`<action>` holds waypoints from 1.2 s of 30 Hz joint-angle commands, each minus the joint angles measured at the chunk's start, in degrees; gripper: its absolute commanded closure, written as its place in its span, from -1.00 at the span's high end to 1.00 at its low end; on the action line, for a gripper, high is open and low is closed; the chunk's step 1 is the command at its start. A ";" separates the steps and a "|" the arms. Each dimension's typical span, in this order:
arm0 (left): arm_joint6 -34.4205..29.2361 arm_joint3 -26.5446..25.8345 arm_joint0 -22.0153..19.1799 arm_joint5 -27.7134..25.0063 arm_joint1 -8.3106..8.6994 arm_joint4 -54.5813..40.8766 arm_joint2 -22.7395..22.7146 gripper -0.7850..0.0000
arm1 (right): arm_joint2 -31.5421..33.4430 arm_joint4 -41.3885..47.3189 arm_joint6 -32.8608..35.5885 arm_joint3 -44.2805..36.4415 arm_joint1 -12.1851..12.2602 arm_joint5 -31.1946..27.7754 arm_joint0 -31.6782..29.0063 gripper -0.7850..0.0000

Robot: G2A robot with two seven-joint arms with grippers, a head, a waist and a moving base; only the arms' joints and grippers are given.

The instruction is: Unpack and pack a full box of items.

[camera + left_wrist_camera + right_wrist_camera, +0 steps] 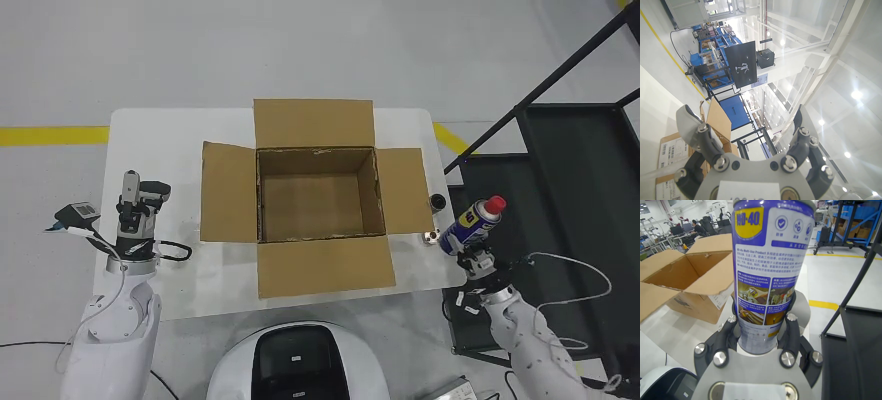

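Spray can (768,256) is held upright in R claw (762,308), fingers closed round its base. L claw (744,113) is spread wide. Open box (228,192) is set betw. both claws, on bench (160,140).

1. The left claw (744,117) is showing pale grey fingers (687,121) with black pads, black linkages and silver screws.
2. The right claw (762,313) is showing matching black links, round silver screws, a grey plate and a white label.
3. The left arm (115,320) and right arm (530,335) are wearing white shells, with thin cables (175,250) looping at the wrists.
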 commanded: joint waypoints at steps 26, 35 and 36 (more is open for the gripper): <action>0.01 0.00 0.00 0.00 0.00 0.00 0.00 1.00 | -15.25 -7.76 -26.47 32.96 -6.31 13.35 13.70 -1.00; 0.01 0.00 0.00 0.00 0.00 0.00 0.00 1.00 | -16.56 -7.92 -28.30 38.04 -7.35 16.19 16.83 -1.00; 0.01 0.00 0.00 0.00 0.00 0.00 0.00 1.00 | -16.69 -7.89 -28.22 38.43 -7.46 16.14 17.21 -1.00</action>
